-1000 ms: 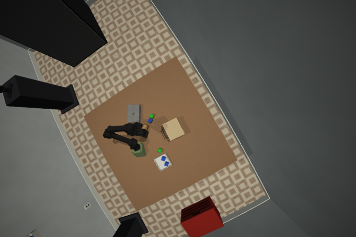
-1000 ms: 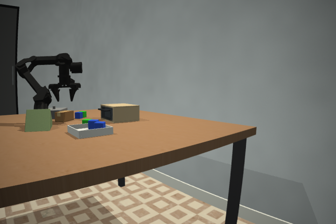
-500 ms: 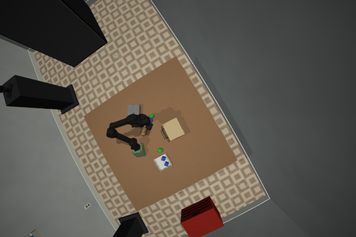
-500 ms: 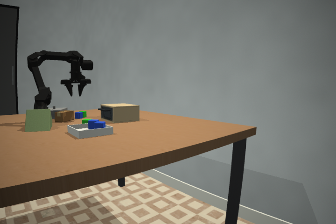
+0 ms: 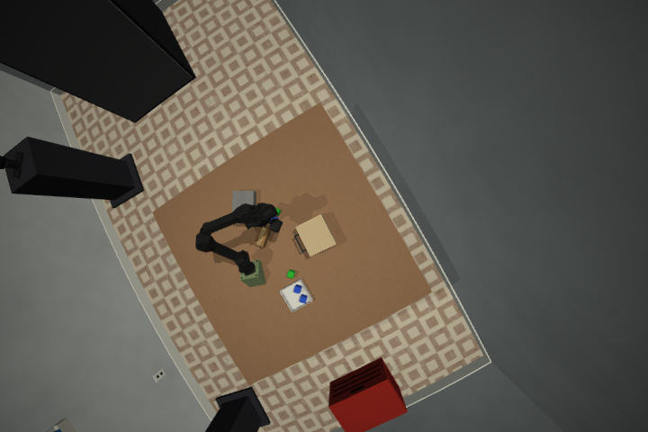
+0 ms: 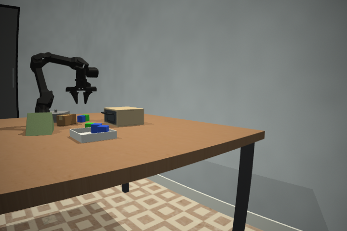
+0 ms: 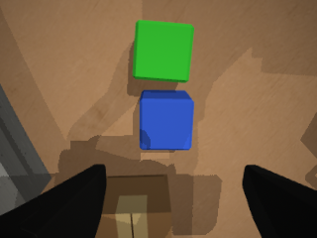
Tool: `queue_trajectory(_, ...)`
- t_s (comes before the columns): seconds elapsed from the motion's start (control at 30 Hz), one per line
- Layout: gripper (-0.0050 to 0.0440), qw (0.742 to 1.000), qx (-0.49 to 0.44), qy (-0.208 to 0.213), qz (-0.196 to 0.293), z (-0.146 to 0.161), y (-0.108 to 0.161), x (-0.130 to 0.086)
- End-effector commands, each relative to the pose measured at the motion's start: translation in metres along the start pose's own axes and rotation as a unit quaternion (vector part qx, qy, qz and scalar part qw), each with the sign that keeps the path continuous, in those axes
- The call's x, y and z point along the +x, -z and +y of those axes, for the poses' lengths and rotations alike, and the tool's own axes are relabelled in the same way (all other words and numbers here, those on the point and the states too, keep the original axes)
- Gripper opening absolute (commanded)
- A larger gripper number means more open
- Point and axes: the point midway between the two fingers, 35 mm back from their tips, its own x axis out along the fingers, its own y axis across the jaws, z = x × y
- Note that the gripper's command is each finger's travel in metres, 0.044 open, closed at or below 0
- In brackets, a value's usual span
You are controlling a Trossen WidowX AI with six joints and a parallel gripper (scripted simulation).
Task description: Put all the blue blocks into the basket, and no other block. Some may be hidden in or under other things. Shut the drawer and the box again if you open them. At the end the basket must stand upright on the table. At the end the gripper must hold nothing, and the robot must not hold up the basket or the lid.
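Note:
A loose blue block (image 7: 166, 119) lies on the table, touching or almost touching a green block (image 7: 162, 51) beyond it. Both also show in the side view, the blue block (image 6: 81, 118) in front of the green one (image 6: 86, 117). My gripper (image 6: 81, 101) hangs well above them, pointing down, partly open and empty; in the wrist view (image 7: 174, 225) its fingers frame the table just short of the blue block. The basket (image 6: 93, 134) is a shallow white tray standing upright on the table, with two blue blocks (image 6: 100, 128) inside; it also shows from above (image 5: 295, 295).
A small cardboard box (image 7: 135, 225) lies shut under the gripper. A grey lidded box (image 6: 60, 112) stands behind it. A tan drawer unit (image 6: 124, 116) with a dark handle stands to the right, shut. Another green block (image 6: 88, 124) lies behind the basket. The arm's green base (image 6: 39, 123) is at left.

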Motion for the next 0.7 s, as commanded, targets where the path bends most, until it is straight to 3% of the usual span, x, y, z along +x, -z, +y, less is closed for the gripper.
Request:
queue_trajectory(0.0, 0.0284, 1.000, 0.000, 0.000, 0.002, 0.000, 0.002, 0.025)
queue_trajectory(0.23, 0.0284, 1.000, 0.000, 0.000, 0.002, 0.000, 0.002, 0.071)
queue_trajectory(0.43, 0.0284, 1.000, 0.000, 0.000, 0.002, 0.000, 0.002, 0.072)
queue_trajectory(0.67, 0.0284, 1.000, 0.000, 0.000, 0.002, 0.000, 0.002, 0.091)
